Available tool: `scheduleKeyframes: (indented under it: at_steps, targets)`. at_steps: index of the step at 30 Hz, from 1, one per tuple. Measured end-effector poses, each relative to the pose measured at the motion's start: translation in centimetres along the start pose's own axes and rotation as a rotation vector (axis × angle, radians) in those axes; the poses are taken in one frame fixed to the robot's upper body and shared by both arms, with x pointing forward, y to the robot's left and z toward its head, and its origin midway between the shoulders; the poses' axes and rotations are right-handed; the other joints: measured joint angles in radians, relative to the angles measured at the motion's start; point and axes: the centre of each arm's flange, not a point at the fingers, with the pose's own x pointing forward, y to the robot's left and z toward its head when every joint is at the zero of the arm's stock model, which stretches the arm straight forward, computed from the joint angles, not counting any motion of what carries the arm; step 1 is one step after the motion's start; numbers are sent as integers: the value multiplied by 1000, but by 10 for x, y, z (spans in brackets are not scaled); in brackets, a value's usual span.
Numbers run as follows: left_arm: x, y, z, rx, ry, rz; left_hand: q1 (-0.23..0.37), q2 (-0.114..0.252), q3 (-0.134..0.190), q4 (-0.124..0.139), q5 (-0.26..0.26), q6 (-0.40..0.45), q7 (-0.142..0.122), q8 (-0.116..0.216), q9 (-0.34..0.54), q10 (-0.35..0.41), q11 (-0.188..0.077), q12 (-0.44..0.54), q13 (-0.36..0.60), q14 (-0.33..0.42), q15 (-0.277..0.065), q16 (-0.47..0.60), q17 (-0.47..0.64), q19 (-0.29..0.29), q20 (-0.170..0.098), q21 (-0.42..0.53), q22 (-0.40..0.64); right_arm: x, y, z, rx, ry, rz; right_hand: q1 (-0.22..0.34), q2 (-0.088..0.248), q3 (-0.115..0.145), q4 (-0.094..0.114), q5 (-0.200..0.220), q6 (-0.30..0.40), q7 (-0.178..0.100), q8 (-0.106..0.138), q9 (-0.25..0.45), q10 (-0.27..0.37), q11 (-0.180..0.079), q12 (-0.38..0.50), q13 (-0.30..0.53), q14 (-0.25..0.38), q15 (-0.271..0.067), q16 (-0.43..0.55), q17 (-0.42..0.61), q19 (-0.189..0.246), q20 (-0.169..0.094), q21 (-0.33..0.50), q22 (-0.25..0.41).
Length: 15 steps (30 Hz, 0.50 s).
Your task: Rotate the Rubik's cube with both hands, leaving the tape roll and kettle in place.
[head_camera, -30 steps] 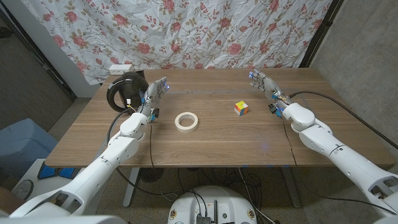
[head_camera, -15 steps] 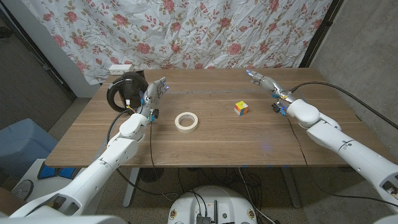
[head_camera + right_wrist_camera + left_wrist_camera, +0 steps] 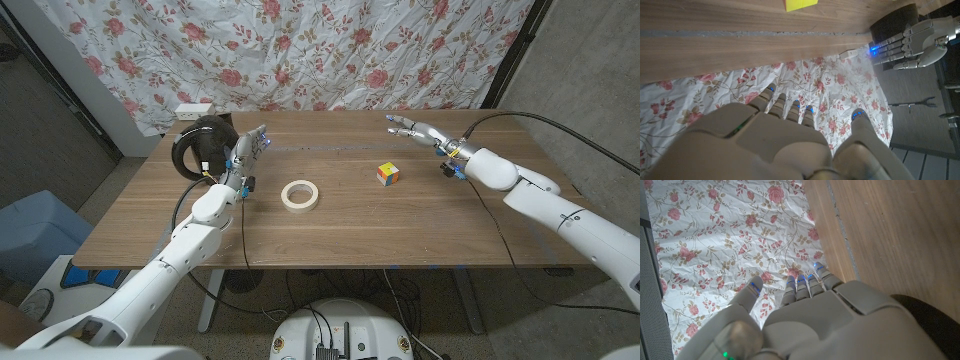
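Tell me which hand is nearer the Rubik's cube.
The right hand. It hovers open just behind and to the right of the Rubik's cube. The left hand is farther off, open by the kettle, with the tape roll between it and the cube.

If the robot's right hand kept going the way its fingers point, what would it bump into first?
Probably nothing on the table. The right hand points across the far edge, toward the robot's left, passing behind the Rubik's cube. The way looks free, though depth is hard to judge.
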Motion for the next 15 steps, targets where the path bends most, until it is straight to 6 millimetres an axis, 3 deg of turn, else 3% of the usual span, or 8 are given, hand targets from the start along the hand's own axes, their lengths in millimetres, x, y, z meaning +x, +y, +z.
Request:
scheduleKeyframes:
  at_steps: [7, 11, 15]
  targets:
    - [-4, 2, 2, 6, 2, 7, 0, 0, 0, 0, 0, 0, 0, 0, 0, 0, 0, 0, 0, 0, 0, 0, 0, 0, 0, 0, 0, 4, -12, 4, -142, 2, 72, 33, -5, 11, -31, 0, -41, -13, 0, 3, -18, 4, 0, 0, -19, 19, -4, -5, -12, -2, 0, 0]
    - [-6, 3, 3, 9, 3, 13, 0, 0, 0, 0, 0, 0, 0, 0, 0, 4, -4, 0, 0, 0, 0, 0, 0, 0, 0, 0, 0, 6, -18, 6, -201, 3, 108, 70, -17, 19, -60, 0, -53, -14, 5, 3, -18, 4, 5, 2, -46, 35, -4, -9, -17, 3, 0, 0]
    - [-7, 4, 3, 9, 4, 17, 0, 0, 0, 0, 0, 0, 0, 0, 0, 8, -3, 0, 0, 0, 0, 0, 0, 0, 0, 0, 0, 7, -23, 10, -245, 2, 136, 90, -18, 29, -69, 0, -58, -19, 12, 3, -13, 1, 12, 3, -61, 39, -8, -9, -25, 10, 0, 0]
